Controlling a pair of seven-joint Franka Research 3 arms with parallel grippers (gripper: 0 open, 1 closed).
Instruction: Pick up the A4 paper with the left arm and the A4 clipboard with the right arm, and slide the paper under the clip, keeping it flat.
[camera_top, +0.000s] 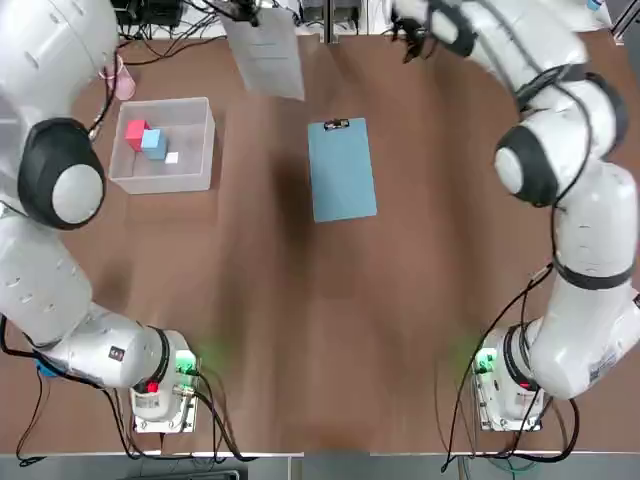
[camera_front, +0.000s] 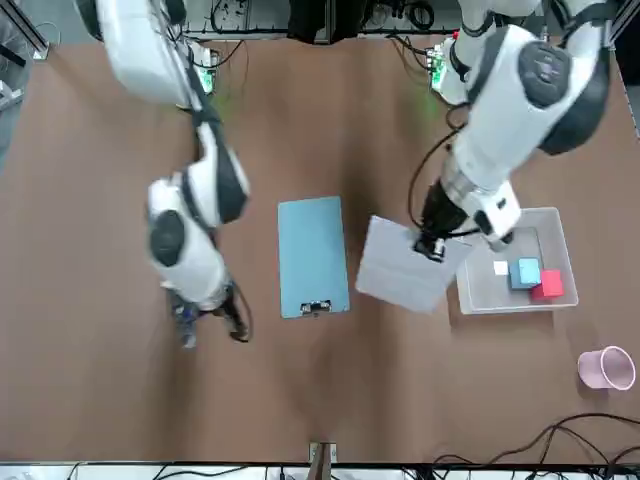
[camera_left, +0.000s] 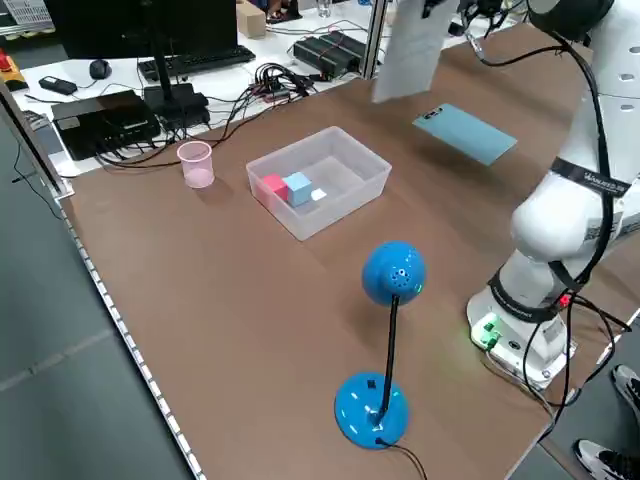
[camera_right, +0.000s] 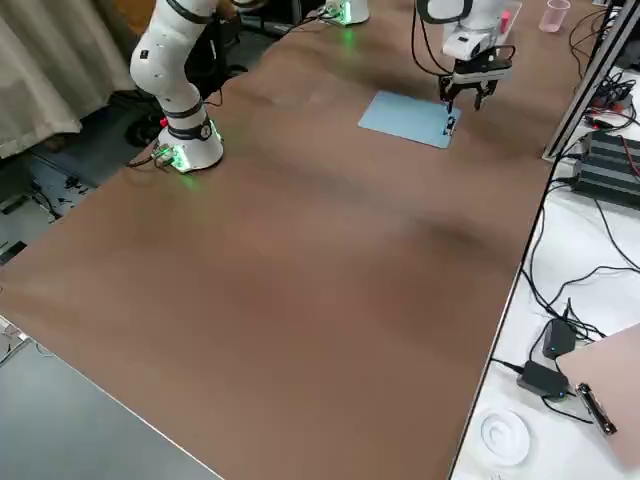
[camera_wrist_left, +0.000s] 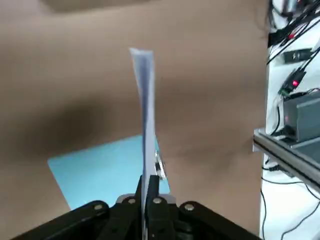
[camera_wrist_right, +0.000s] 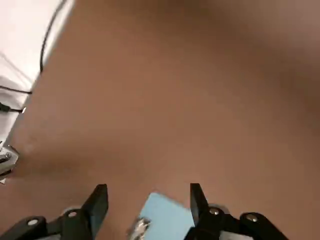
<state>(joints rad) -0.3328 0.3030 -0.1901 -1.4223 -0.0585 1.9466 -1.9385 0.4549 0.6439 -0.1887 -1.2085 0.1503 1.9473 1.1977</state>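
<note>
The light-blue clipboard (camera_top: 342, 170) lies flat at mid-table, its clip (camera_top: 336, 124) at the far short edge. My left gripper (camera_top: 245, 12) is shut on one edge of the white A4 paper (camera_top: 266, 56), which hangs in the air left of the clip end and clear of the board. In the left wrist view the paper (camera_wrist_left: 145, 115) shows edge-on between the fingers, above the clipboard (camera_wrist_left: 105, 167). My right gripper (camera_top: 410, 35) hovers open beyond and to the right of the clip, holding nothing. Its wrist view shows the board's clip corner (camera_wrist_right: 167, 215) between its fingers.
A white plastic bin (camera_top: 200, 115) with a red and a blue block stands left of the clipboard. A pink cup (camera_top: 122, 85) sits behind it. A blue desk lamp (camera_left: 385, 350) stands near the table's left front. Cables and electronics lie past the far edge.
</note>
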